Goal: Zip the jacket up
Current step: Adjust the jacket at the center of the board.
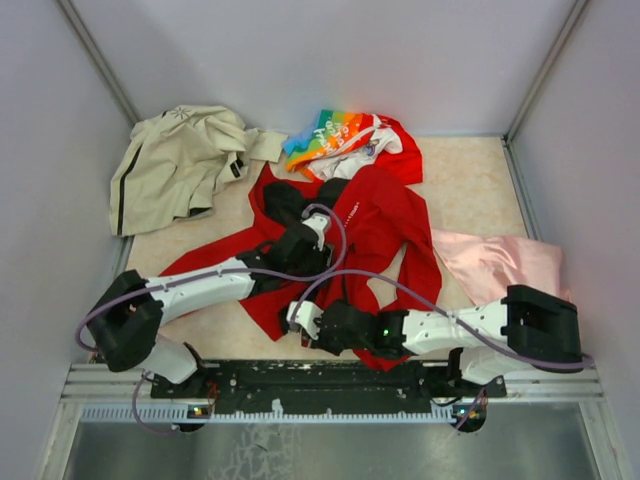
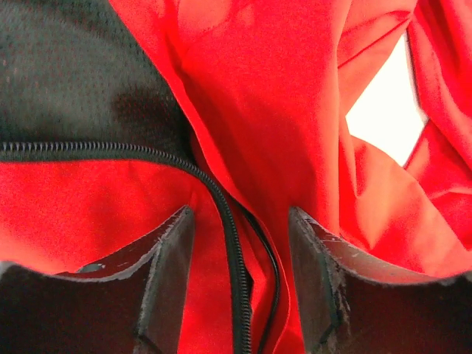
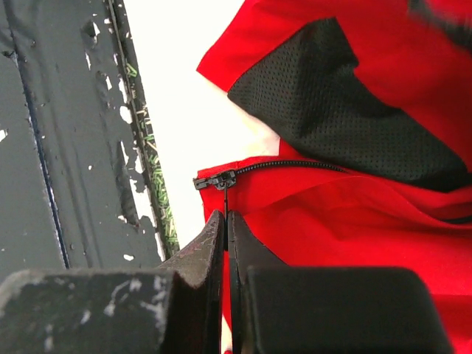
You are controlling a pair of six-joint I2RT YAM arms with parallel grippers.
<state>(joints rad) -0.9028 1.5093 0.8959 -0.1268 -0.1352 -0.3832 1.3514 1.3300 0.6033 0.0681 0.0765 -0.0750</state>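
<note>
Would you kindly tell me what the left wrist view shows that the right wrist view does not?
Only left wrist: the left fingers open, straddling a zipper line of the jacket. Only right wrist: the right fingers shut on the zipper pull just below the zipper slider, beside the chipped dark rail. Both: red fabric, black mesh lining and zipper teeth.

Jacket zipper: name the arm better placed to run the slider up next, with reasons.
Right. The right gripper is shut on the zipper pull by the slider; the left gripper is open, straddling the jacket's zipper teeth, gripping nothing.
</note>
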